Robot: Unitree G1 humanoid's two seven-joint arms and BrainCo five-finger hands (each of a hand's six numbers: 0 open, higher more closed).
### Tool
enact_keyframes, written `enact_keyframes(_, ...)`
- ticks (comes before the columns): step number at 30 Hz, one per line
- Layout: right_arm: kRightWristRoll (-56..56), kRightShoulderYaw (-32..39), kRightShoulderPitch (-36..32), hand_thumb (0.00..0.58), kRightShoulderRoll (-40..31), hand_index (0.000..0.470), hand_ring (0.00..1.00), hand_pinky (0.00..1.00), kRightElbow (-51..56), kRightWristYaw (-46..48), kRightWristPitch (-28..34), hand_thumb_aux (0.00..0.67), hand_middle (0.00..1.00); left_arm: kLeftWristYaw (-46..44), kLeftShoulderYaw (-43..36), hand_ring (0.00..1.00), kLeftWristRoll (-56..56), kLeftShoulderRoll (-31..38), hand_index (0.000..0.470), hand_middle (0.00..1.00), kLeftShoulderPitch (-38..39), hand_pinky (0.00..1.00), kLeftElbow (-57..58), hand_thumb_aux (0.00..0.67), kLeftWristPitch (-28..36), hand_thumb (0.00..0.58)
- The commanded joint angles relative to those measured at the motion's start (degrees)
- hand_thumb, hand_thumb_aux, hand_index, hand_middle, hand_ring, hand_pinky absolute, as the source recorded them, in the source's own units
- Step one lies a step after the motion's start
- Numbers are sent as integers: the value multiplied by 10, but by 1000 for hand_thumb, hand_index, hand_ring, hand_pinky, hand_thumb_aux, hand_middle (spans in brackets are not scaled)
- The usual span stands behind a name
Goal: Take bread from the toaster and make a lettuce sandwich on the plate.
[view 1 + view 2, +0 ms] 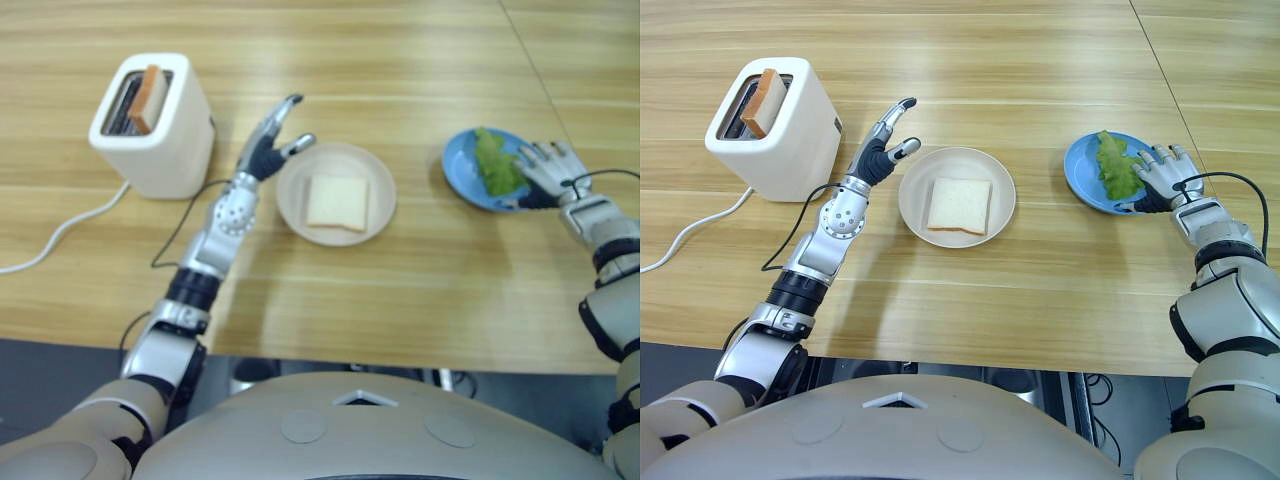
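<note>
A white toaster stands at the left with one slice of bread sticking up from a slot. A cream plate in the middle holds one flat slice of bread. My left hand hovers open between toaster and plate, holding nothing. A blue plate at the right carries a green lettuce leaf. My right hand rests over the blue plate's right side, fingers spread at the lettuce's edge; whether it grips the leaf I cannot tell.
The toaster's white cord trails off to the left edge. A thin black cable runs beside my left forearm. Bare wooden tabletop stretches behind the plates.
</note>
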Motion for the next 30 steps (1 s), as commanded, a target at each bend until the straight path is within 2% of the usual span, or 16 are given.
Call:
enact_keyframes(1,23,7,1,580,-2,460,0,0,11,28,-5,670,0,-4,3,0,-3,-1,0,0,9,0,-2,0,8,0)
enact_keyframes(10,46,16,6,580,4,460,4,4,6,48,-22,670,4,-6,2,0,-4,0,0,0,12,0,-2,0,8,0)
enact_keyframes(11,48,17,5,580,4,460,161,161,5,49,-24,670,161,-6,3,0,-4,0,0,0,12,0,-1,0,9,0)
enact_keyframes(12,50,18,4,580,3,460,161,161,4,49,-27,670,161,-6,3,0,-4,0,0,0,11,0,-1,0,9,0)
enact_keyframes(15,60,20,2,580,-3,460,361,361,-4,46,-38,670,361,-5,3,0,-4,0,0,0,10,0,1,0,8,0)
enact_keyframes(17,69,15,2,580,-8,460,839,839,-11,38,-45,670,839,-5,3,0,-5,-1,0,0,10,0,3,0,7,0)
enact_keyframes(18,75,12,3,580,-10,460,1000,1000,-14,34,-49,670,1000,-4,3,0,-5,-1,0,0,10,0,3,0,7,0)
enact_keyframes(25,123,-23,16,580,-31,460,1000,1000,-56,-17,-70,670,1000,1,6,0,-7,-2,0,0,9,0,7,0,6,0)
enact_keyframes(30,150,-60,52,580,-78,460,1000,1000,-169,-42,-86,670,1000,9,15,0,-15,-3,0,0,8,0,6,0,3,0)
